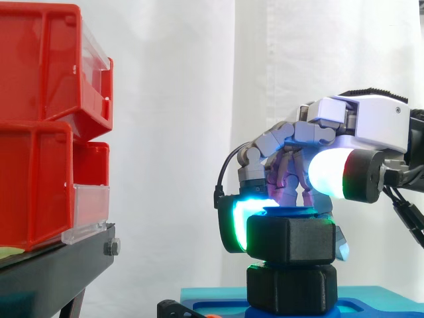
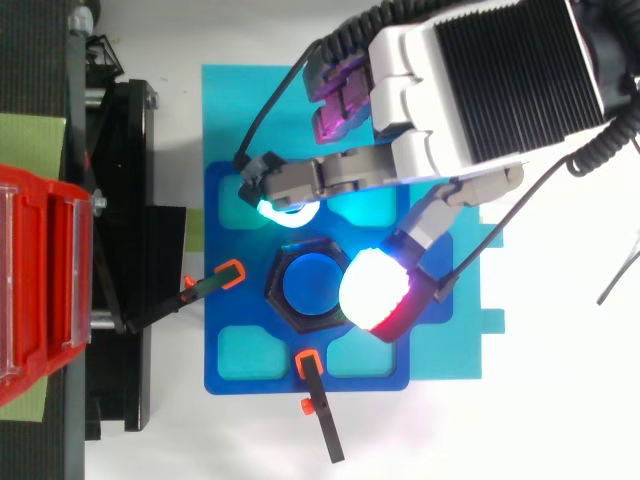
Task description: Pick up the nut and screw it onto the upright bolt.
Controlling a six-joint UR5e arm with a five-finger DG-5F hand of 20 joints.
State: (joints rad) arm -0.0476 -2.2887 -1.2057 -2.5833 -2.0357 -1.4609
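Note:
A black hex nut sits high on the upright blue bolt, above a second black hex piece at the bolt's foot. From above, the nut rings the bolt's blue top. My hand reaches in from the right, its fingers curled over the nut. A cyan-green fingertip is just behind the nut's left side, and the thumb's white-red pad lies at the opposite edge. In the side view the hand is down around the top of the nut.
The bolt stands in a blue fixture plate with shallow pockets, on a lighter blue sheet. Two orange-tipped black clamps point at the bolt's foot. Red bins on a black stand rise at the left.

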